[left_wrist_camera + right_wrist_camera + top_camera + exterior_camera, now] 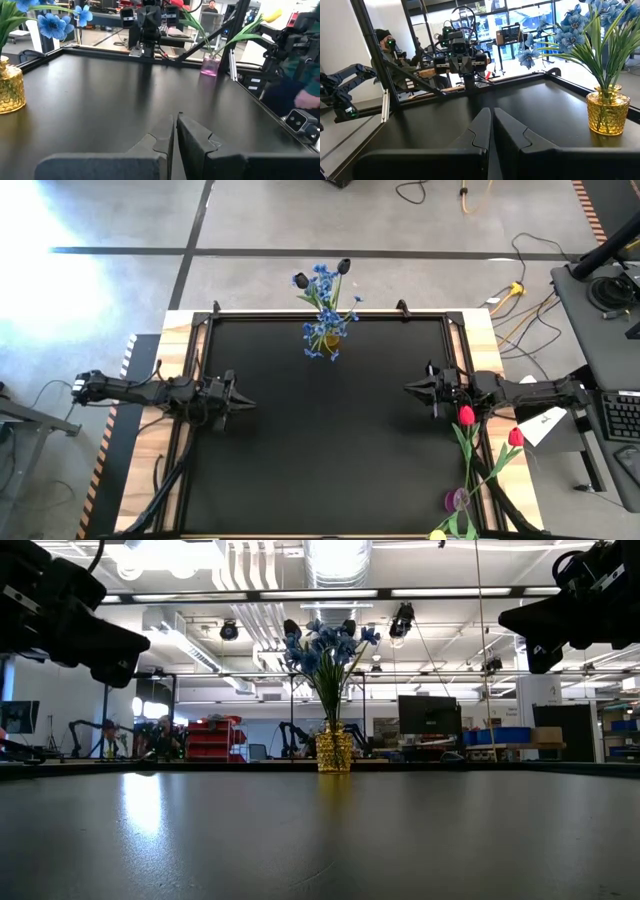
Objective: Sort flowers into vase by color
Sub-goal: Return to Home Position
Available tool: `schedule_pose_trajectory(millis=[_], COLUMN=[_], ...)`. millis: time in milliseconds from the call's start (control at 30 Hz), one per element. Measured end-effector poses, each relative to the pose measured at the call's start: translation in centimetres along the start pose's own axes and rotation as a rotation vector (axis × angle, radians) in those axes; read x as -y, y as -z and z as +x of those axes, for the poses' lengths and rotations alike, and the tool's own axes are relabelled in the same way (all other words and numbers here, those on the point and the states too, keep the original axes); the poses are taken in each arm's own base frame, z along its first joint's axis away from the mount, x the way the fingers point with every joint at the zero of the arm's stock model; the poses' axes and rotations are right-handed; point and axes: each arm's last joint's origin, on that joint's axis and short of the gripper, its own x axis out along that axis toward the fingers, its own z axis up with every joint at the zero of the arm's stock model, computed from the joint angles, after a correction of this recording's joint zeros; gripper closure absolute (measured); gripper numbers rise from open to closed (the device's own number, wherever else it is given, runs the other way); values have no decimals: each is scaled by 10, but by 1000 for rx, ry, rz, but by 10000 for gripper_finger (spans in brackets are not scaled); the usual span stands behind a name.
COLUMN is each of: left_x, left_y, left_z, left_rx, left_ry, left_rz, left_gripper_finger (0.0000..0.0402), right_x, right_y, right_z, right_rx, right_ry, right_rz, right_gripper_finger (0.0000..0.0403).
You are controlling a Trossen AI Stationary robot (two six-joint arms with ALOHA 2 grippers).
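A gold vase (pixel 329 337) stands at the table's far edge, holding blue sprigs (pixel 322 312) and near-black tulips (pixel 343 267); it also shows in the low view (pixel 334 750) and the right wrist view (pixel 607 112). A small purple vase (pixel 457 500) at the near right holds red tulips (pixel 466 416) and a yellow tulip (pixel 437 535); it also shows in the left wrist view (pixel 210 66). My left gripper (pixel 250 402) is shut and empty at the table's left. My right gripper (pixel 408 388) is shut and empty at the right.
A black mat (pixel 320 440) covers the table inside a dark frame (pixel 190 420). A white paper (pixel 545 425) lies off the right edge beside a desk with a keyboard (pixel 620 415). People sit in the room beyond (pixel 385 42).
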Motion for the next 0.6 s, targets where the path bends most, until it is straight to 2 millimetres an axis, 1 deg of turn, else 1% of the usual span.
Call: schedule_pose_trajectory(millis=[600], left_x=[0], left_y=[4], left_z=[3], left_rx=[-50], left_ry=[-8], left_rz=[4], left_gripper_finger=[391], right_x=[0], right_y=[0], right_z=[0], right_rx=[0], right_ry=[0], right_rz=[-1], right_gripper_finger=[390])
